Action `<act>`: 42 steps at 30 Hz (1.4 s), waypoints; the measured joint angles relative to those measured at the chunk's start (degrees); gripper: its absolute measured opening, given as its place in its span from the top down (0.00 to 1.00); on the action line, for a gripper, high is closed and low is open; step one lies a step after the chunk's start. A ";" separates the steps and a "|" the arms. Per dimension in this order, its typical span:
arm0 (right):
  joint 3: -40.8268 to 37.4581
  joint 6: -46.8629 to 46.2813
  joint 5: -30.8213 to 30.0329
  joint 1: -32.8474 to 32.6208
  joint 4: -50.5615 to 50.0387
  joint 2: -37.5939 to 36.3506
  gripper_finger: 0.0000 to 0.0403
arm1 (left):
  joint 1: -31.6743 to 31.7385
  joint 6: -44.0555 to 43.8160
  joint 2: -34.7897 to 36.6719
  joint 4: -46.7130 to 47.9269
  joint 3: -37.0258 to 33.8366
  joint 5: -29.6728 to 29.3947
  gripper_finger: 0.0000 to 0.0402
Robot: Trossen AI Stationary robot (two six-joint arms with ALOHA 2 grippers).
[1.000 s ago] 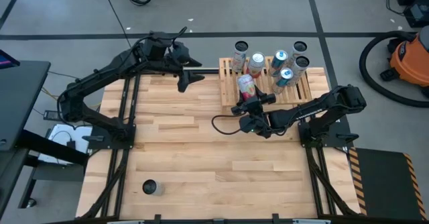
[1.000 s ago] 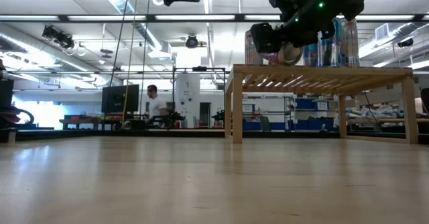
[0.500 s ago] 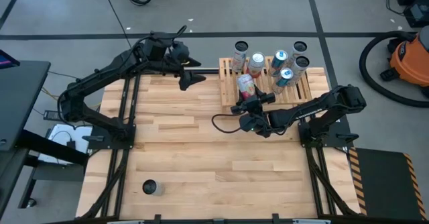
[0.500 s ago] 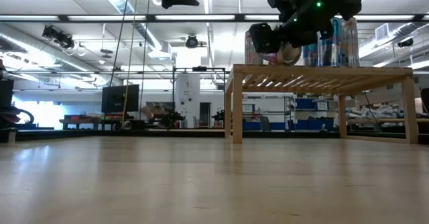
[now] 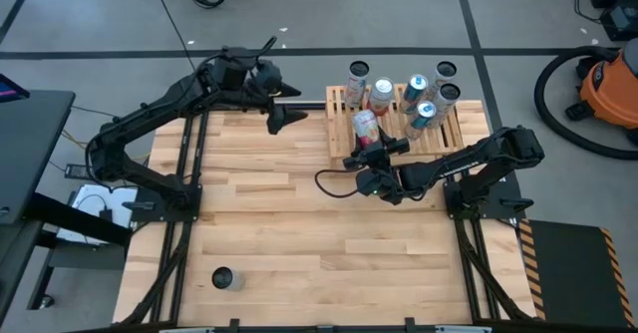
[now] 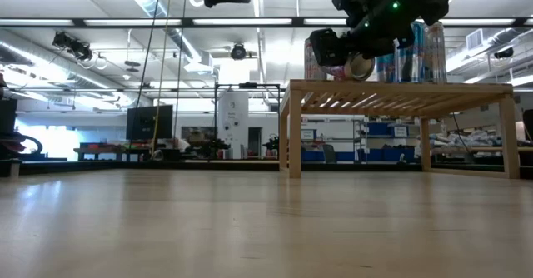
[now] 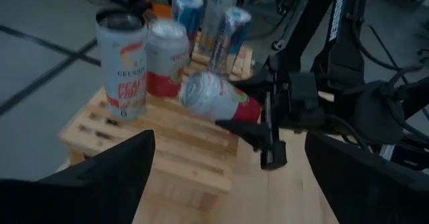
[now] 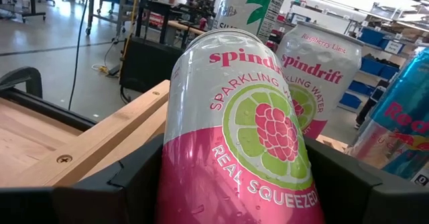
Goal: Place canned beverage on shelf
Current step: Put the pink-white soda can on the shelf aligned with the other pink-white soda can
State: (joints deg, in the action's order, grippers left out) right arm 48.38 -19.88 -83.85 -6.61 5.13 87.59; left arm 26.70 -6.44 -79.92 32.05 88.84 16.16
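Observation:
The light-wood slatted shelf (image 5: 444, 132) stands at the table's far right, and several cans (image 5: 415, 90) stand upright on its slats. My right gripper (image 5: 371, 154) is shut on a pink and white Spindrift can (image 5: 366, 127) over the shelf's near left part. The can shows large in the right wrist view (image 8: 241, 117) and in the left wrist view (image 7: 216, 98). My left gripper (image 5: 282, 119) hangs open and empty, high over the table's far edge, left of the shelf. My right gripper pinches the can's pink lower end (image 8: 201, 184) between its two fingers (image 8: 134, 180), one on each side. The fingers come about level from the table's near side. The can is tilted, its silver top (image 7: 184, 93) toward the far edge. Whether it touches the slats, I cannot tell.
A dark can (image 5: 222, 278) stands alone near the table's front left corner. The wide middle of the wooden table (image 5: 269, 213) is bare. The shelf's top (image 6: 400, 86) stands on legs well above the table in the low view.

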 joint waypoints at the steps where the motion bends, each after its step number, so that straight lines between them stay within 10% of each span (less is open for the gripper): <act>1: 0.00 0.05 -0.05 0.00 0.00 0.00 0.27 | 0.02 0.23 0.00 -0.79 0.00 -0.05 0.04; 33: -0.11 8.70 -2.21 -0.58 8.29 0.07 0.27 | -2.23 -1.35 -2.23 -1.61 0.09 0.17 0.04; 42: -0.11 23.37 -6.32 -4.78 21.97 0.04 0.27 | -3.93 -1.91 -5.10 -1.73 0.04 1.69 0.04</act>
State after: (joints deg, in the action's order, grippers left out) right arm 48.27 3.49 -90.17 -11.40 27.09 87.64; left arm 22.77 -8.35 -85.01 30.32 88.88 17.86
